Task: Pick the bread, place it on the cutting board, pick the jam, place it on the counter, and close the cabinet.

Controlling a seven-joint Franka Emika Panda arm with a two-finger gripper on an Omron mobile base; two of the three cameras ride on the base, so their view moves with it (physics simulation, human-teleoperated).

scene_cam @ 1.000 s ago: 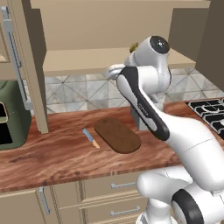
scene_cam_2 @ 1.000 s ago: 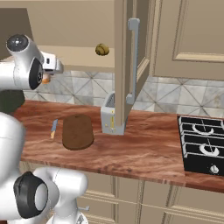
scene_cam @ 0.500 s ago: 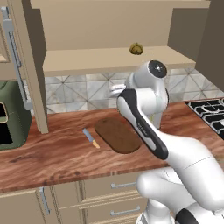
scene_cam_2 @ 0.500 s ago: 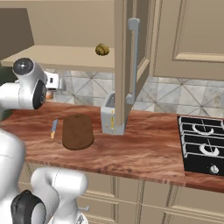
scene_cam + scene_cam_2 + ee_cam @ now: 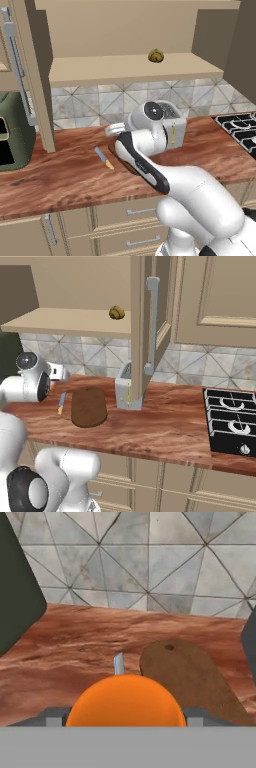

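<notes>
Over the last second the arm has swung down from shelf height to just above the counter [image 5: 165, 431], its gripper [image 5: 114, 130] now low over the worktop near the tiled backsplash [image 5: 150, 557]. In the hand view the orange jam [image 5: 125, 704] sits between the gripper's grey finger blocks, so the hand looks closed on the jar, above the wood grain and not clearly touching it.

The bread [image 5: 156, 55] remains on the shelf of the open cabinet [image 5: 142, 321], toward the shelf's right end and set back from its front edge, with bare shelf to its left. The cutting board [image 5: 89, 406] lies flat on the counter with nothing on it, just right of the gripper; a small knife [image 5: 104, 157] lies beside the board's left edge. A grey toaster [image 5: 129, 391] stands right of the board, under the open cabinet door. A dark green appliance [image 5: 12, 132] fills the counter's left end, a black hob [image 5: 232, 423] its right. Open worktop lies between the knife and the green appliance.
</notes>
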